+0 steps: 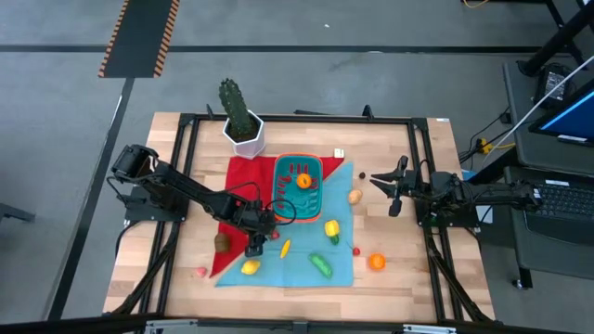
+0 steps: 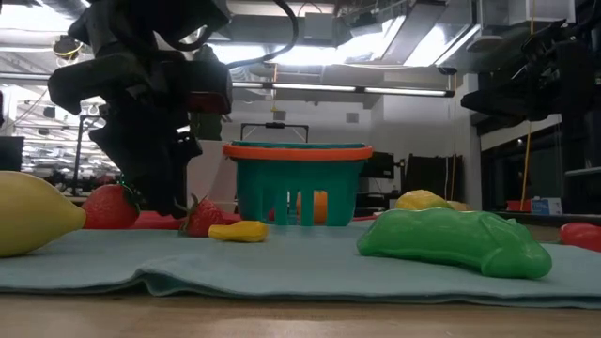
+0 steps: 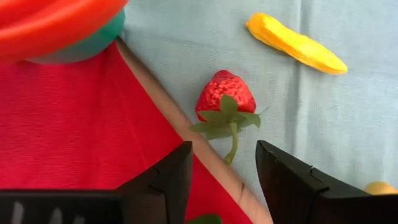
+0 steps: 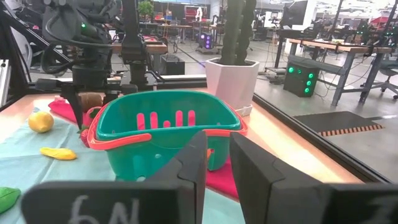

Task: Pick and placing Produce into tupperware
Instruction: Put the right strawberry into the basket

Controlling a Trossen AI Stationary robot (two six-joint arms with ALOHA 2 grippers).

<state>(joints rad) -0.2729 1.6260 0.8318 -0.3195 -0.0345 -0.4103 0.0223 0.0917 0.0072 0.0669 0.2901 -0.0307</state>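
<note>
The teal tupperware (image 1: pixel 297 186) with an orange-red rim stands on a red cloth (image 1: pixel 243 176) and holds an orange piece (image 1: pixel 303 181). My left gripper (image 3: pixel 224 149) is open and points steeply down just short of a red strawberry (image 3: pixel 225 96). The strawberry lies on the light blue cloth (image 3: pixel 323 112), with its green stem between the fingertips. In the low view the left gripper (image 2: pixel 164 192) stands left of that strawberry (image 2: pixel 202 216). A yellow piece (image 3: pixel 295 43) lies beyond it. My right gripper (image 4: pixel 217 155) waits level at the table's right side (image 1: pixel 390 190), its fingers a narrow gap apart around nothing.
Loose produce lies on and around the blue cloth. It includes a lemon (image 1: pixel 249 267), a green piece (image 1: pixel 321 264), a yellow pepper (image 1: pixel 331 228), an orange (image 1: pixel 376 262), a potato (image 1: pixel 355 196) and a kiwi (image 1: pixel 221 241). A cactus in a white pot (image 1: pixel 243 130) stands behind the tupperware.
</note>
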